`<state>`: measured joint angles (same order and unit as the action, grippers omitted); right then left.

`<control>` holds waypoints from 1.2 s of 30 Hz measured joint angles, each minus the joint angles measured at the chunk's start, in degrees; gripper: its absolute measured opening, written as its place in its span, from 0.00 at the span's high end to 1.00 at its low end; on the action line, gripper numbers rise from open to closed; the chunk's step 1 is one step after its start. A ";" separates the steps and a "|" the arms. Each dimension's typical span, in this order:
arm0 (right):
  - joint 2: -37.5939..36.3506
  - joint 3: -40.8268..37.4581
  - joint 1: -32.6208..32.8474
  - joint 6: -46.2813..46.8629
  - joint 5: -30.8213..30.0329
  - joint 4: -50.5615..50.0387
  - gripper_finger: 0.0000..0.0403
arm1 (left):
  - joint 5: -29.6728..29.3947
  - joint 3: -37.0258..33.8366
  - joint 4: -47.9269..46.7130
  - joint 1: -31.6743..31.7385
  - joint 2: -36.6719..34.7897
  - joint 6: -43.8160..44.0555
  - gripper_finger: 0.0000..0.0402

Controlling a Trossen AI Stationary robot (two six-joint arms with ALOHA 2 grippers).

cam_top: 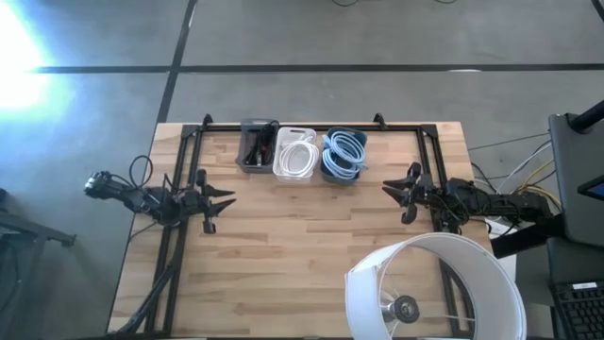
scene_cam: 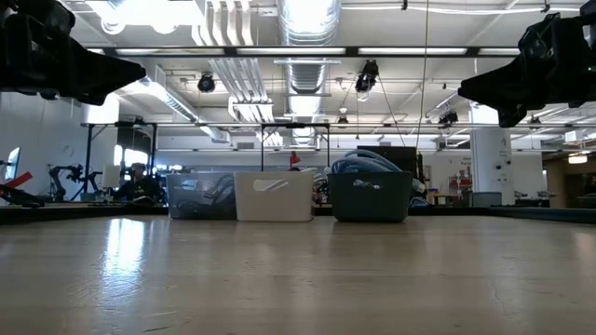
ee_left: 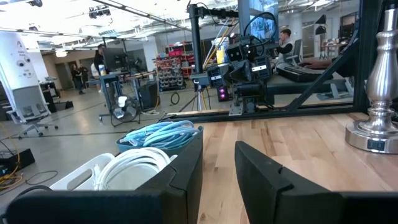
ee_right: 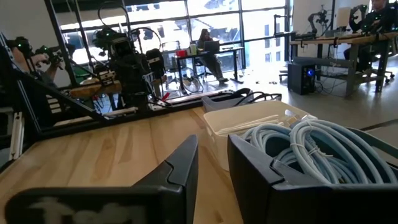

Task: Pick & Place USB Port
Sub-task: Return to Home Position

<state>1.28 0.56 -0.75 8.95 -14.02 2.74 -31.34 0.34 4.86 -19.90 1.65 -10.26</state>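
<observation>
Three bins stand in a row at the table's far edge: a dark bin with black cables, a white bin with white cable coils, and a bin with blue cable coils. No USB port shows by itself in any view. My left gripper hovers level over the table's left part, open, with nothing between its fingers. My right gripper hovers level over the right part, pointing toward the left one, open and empty. Both are well clear of the bins.
A lamp with a wide white shade and a metal base stands at the near right of the table. A black frame runs along the far edge behind the bins. Bare wood lies between the two grippers.
</observation>
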 joint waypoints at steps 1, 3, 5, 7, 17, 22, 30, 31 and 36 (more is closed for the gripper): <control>0.00 0.00 0.00 0.02 0.00 -0.02 0.80 | 0.01 0.00 -0.01 -0.01 -0.01 0.01 0.76; 0.00 0.00 0.00 0.02 0.02 -0.01 0.81 | 0.01 0.00 0.00 0.00 0.00 0.00 0.76; 0.00 0.00 0.00 0.02 0.00 -0.02 0.82 | -0.01 0.00 0.00 -0.02 -0.02 0.00 0.76; 0.00 0.00 0.00 0.02 0.00 -0.01 0.83 | 0.00 0.00 0.00 -0.01 -0.01 0.00 0.76; 0.00 0.00 0.00 0.02 0.01 0.00 0.80 | 0.01 0.00 0.00 -0.01 0.00 0.01 0.76; 0.00 0.00 0.00 0.02 0.00 -0.02 0.78 | 0.01 0.00 0.00 -0.02 0.00 0.01 0.76; 0.00 0.00 0.00 0.02 0.02 -0.02 0.78 | 0.01 0.00 0.00 0.00 -0.02 0.01 0.76; 0.00 0.00 0.00 0.02 0.00 0.00 0.79 | 0.01 0.00 0.00 -0.02 -0.02 0.00 0.76; 0.00 0.00 0.00 0.02 0.00 0.00 0.81 | 0.01 0.00 0.00 0.00 0.00 0.00 0.76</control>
<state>1.28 0.56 -0.75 8.97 -14.02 2.74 -31.34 0.34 4.86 -19.91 1.64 -10.25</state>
